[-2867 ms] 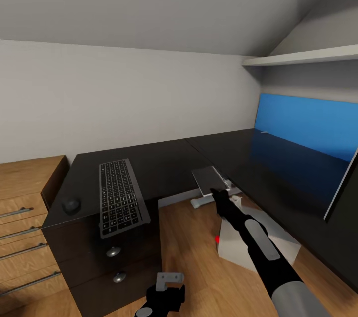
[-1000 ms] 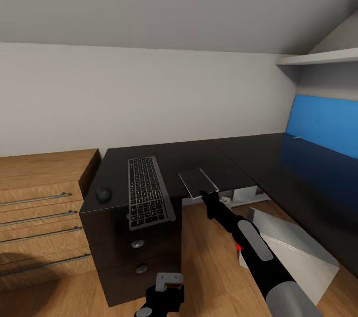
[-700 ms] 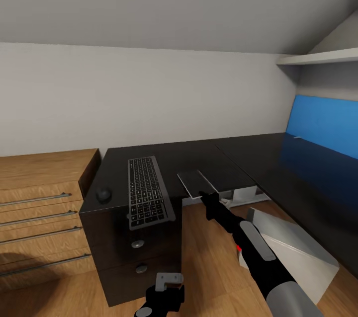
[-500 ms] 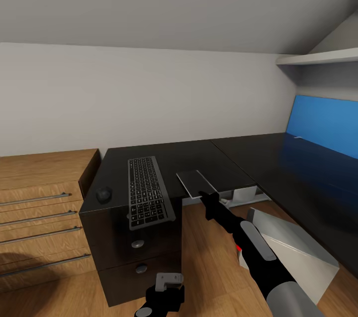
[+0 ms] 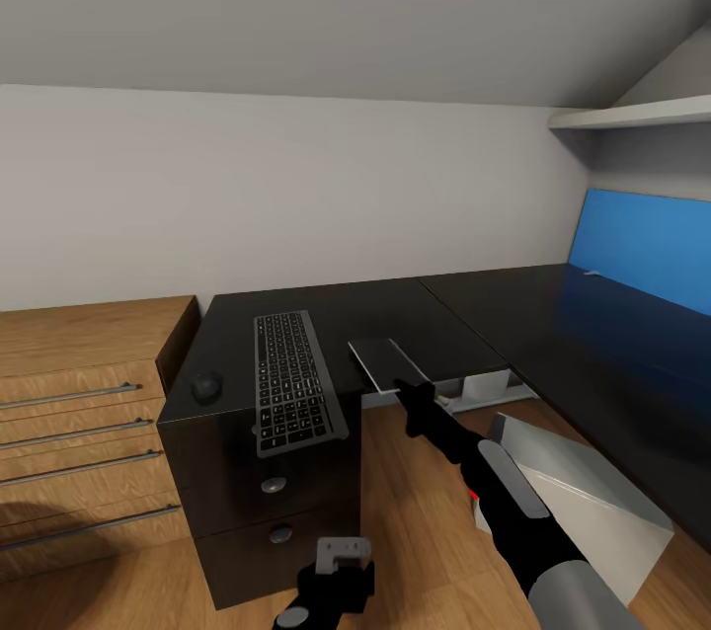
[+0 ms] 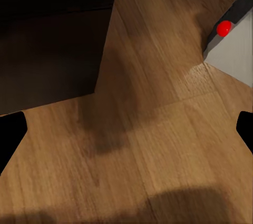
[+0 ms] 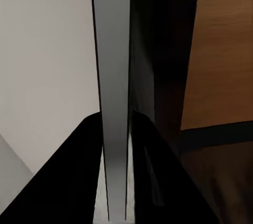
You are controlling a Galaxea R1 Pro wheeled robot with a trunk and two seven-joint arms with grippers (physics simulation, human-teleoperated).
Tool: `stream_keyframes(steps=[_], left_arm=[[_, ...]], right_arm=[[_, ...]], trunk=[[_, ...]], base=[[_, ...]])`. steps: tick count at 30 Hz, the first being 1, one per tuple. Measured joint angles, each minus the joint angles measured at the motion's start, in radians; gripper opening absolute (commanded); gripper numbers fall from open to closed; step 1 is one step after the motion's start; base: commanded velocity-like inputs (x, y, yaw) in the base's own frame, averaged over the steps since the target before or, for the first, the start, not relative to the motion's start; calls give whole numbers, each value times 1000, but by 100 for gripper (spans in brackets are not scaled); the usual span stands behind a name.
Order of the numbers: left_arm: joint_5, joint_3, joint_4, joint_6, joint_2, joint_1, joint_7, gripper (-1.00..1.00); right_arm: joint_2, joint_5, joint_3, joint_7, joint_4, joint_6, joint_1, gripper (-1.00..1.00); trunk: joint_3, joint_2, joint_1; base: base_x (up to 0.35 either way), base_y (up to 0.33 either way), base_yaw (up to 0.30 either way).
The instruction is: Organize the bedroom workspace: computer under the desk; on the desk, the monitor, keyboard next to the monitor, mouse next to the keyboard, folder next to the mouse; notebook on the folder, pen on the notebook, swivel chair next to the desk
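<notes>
Nearest the camera in the head view, the left gripper (image 5: 341, 556) hangs low over the wooden floor (image 5: 425, 521), cut off by the frame's lower edge; in the left wrist view its two dark fingertips (image 6: 10, 134) sit at opposite edges of the picture, wide apart with nothing between them, above bare floor and a corner of the computer (image 6: 234, 45) with its red light. The computer (image 5: 583, 502) lies on the floor under the desk's right wing, partly hidden by the right arm. That arm reaches forward, and the right gripper (image 5: 407, 391) is clamped on the near edge of the notebook (image 5: 388, 362), a thin dark slab held roughly level above the surface's front edge, its long axis running away from the robot; in the right wrist view the notebook (image 7: 115, 92) appears edge-on as a grey strip between the two fingers (image 7: 68, 182). On the desk (image 5: 415, 309), the keyboard (image 5: 292, 380) lies lengthwise front to back, overhanging the near edge, with a small dark round mouse (image 5: 205, 386) to its left. Farther right, a blue panel (image 5: 642, 250), cut off by the frame, stands behind the surface.
</notes>
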Motion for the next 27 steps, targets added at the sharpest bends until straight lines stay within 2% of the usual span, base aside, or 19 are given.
stream_keyframes(steps=[3, 11, 14, 27], left_arm=[[0, 0, -7, 1, 3, 0, 0, 100], [-1, -1, -9, 1, 5, -1, 1, 100], [-1, -1, -9, 1, 5, -1, 1, 100], [0, -1, -7, 1, 6, 0, 1, 100]], right_arm=[[-3, -15, 0, 2, 1, -1, 0, -100], [-11, 19, 0, 3, -4, -2, 1, -100], [-12, 31, 0, 2, -3, -2, 1, -100], [-13, 31, 0, 2, -4, -1, 2, -100]], trunk=[[0, 0, 0], [0, 0, 0], [9, 21, -11], [50, 112, -61]], base=[[0, 0, 0], [0, 0, 0], [0, 0, 0], [0, 0, 0]])
